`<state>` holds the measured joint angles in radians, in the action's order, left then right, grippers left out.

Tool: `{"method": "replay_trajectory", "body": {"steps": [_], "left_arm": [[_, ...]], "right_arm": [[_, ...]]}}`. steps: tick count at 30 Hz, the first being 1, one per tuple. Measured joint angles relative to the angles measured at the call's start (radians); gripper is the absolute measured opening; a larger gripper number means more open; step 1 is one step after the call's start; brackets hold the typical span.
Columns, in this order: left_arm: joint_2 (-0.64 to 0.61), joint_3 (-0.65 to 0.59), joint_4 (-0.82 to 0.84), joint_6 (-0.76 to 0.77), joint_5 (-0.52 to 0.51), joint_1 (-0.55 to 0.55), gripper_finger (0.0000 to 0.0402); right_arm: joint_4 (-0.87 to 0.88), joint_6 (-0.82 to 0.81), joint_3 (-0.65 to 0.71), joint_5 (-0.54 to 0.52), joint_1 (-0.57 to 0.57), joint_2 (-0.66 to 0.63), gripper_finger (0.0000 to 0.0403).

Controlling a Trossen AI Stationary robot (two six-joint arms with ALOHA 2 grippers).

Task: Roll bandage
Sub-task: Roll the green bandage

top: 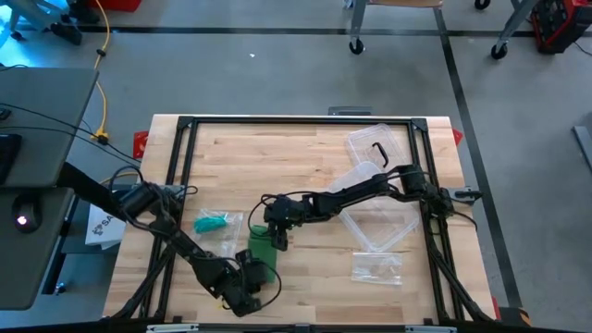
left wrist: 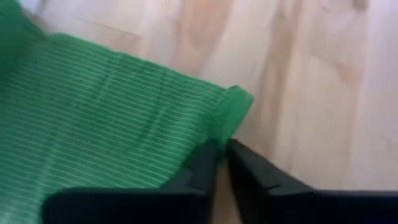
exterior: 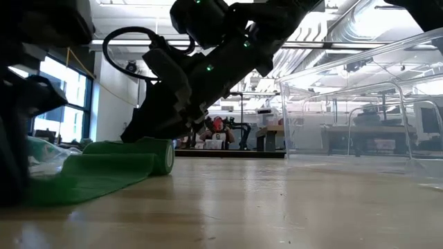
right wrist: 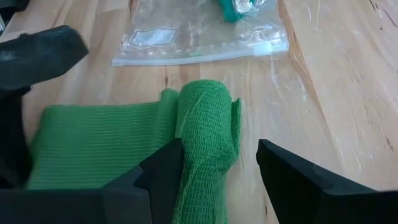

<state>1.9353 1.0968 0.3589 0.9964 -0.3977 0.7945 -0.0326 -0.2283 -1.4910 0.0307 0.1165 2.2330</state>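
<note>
A green bandage [top: 261, 248] lies on the wooden worktop [top: 314, 157] near the middle of its front edge, partly wound. The rolled part [right wrist: 205, 134] sits at the end farther from the front edge, with the flat unrolled strip [right wrist: 99, 146] running from it toward the front edge. The long axis of the roll lies flat on the worktop and runs roughly parallel to the front edge, so the strip stretches across that axis, front to back. In the low view the roll [exterior: 163, 155] shows one round end face, with the strip [exterior: 90, 176] spreading flat toward the camera.

The right tool [right wrist: 217, 165] reaches in from the right side of the worktop and stands over the roll, one finger on either side of it along its length; the fingers are spread and the roll sits between them, one finger [right wrist: 158, 171] close against it and the other finger a little apart from it. The left tool [left wrist: 222, 163] is low at the front edge, at the free end of the strip; its fingers are nearly together, pinching a corner of the strip [left wrist: 231, 109] between their tips.

A clear zip bag [top: 218, 223] holding something teal lies just left of the bandage. A clear plastic box [top: 379, 217] and its lid [top: 379, 143] lie toward the right edge, with another clear bag [top: 376, 267] nearer the front.
</note>
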Motion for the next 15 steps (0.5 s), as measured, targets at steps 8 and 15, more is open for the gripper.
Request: {"method": "replay_trajectory", "body": {"steps": [8,15], "left_arm": [[0.006,0.064,0.003,-0.025,0.089,0.031,0.0002],[0.006,0.081,-0.002,-0.022,0.072,0.038,0.0001]], "right_arm": [[0.001,0.008,0.0,0.0,0.0,0.0,0.0199],[-0.003,0.011,0.0,-0.013,0.0,-0.001,0.0199]]}}
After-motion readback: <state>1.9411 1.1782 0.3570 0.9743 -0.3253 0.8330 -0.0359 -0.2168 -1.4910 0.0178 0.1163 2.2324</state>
